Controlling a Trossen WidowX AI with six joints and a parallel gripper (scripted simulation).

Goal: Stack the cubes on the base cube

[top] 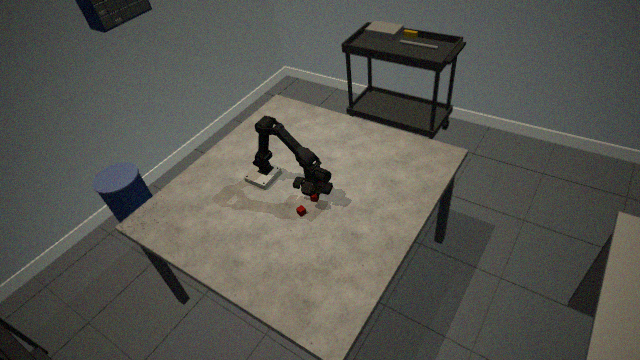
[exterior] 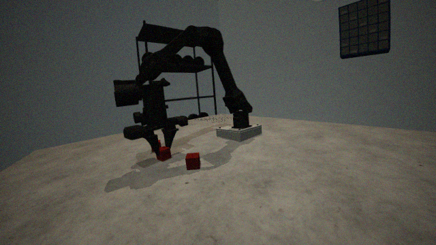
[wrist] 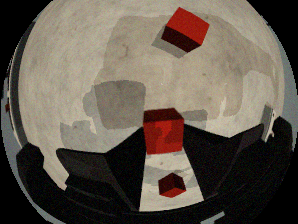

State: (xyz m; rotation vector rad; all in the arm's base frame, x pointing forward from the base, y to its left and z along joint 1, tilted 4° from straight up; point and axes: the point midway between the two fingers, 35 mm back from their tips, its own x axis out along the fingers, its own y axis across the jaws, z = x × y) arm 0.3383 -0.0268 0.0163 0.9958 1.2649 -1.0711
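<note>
Three red cubes are on the table; they look alike, so I cannot tell which is the base. The middle cube is between my fingertips. My gripper points down with its fingers low at the table, and in the wrist view a fingertip meets each side of this cube; it is shut on it. A second cube sits apart, outside the fingers. A third cube lies beyond the gripper, partly hidden by a finger in the exterior view and mostly hidden in the top view.
The arm's pale base plate stands on the table. A dark cart and a blue bin stand on the floor beyond the table edges.
</note>
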